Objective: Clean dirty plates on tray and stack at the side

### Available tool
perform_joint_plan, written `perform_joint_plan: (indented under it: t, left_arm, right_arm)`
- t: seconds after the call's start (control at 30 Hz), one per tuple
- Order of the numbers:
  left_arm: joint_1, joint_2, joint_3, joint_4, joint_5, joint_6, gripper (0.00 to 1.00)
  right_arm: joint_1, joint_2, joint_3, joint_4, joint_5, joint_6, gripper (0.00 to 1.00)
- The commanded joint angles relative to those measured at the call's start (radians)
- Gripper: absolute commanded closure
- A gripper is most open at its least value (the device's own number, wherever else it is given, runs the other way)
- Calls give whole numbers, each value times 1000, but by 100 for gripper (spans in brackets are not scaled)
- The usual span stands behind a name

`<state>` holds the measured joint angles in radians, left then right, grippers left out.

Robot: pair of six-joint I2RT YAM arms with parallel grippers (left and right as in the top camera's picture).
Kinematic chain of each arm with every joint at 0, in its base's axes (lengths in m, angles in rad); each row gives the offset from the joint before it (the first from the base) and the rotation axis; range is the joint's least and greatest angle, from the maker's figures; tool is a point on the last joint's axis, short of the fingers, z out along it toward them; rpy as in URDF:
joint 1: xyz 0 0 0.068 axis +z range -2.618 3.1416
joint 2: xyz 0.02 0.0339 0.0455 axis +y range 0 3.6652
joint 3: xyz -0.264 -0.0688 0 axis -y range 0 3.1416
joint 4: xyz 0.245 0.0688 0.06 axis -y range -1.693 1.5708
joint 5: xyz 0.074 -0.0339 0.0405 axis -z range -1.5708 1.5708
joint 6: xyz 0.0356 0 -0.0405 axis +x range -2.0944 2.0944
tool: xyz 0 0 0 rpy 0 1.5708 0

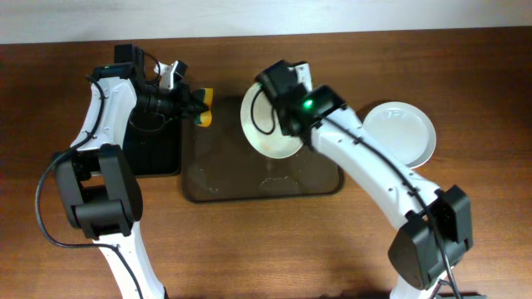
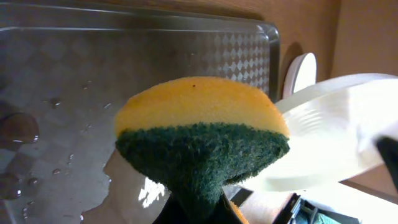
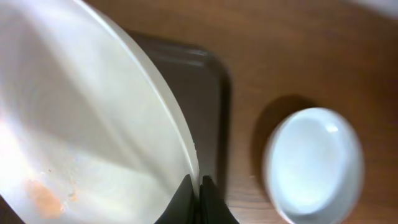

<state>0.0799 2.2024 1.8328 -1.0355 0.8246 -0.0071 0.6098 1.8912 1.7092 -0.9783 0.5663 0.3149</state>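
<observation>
Right gripper (image 3: 199,193) is pinched tight on the rim of a white plate (image 3: 93,124), jaws pressed together on the edge, holding it tipped on a slant over the far side of the tray (image 1: 249,189). Big dark tray first: it sits mid-table, wet, with droplets (image 2: 56,101) beading on its patterned floor and nothing else visibly lying in it. Off to the right, flat on the table (image 1: 465,66), lies a second plate (image 1: 403,133), well apart from the tray and looking clean; that's the start of the stack, I'd say. Left gripper (image 2: 196,214) is clamped on a sponge (image 2: 199,124), yellow back and green scouring face, poised just beside the tilted plate. Smallest of all is an orange-brown smear (image 3: 43,196), low on the plate's face. My read: that plate is stiff, light, breakable and likely slick when wet, so the rim pinch is the only handle. Scrub gently, or it may pivot or slip out of the jaws.
</observation>
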Motion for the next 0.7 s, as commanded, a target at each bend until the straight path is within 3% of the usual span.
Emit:
perform_joint_plan:
  t: [0.0,0.43,0.67]
  left_arm:
    - [2,8,14,-7,-23,20,99]
    - [-6,8,14,-7,-46,20,99]
    - [-10,8,14,-11,-63,20,99]
  right_arm:
    - [65,-6,2,-15,314,50,96]
    - [237,-6,2,-83,875,200,96]
    - [287,-6,2,-80,1026,200,96]
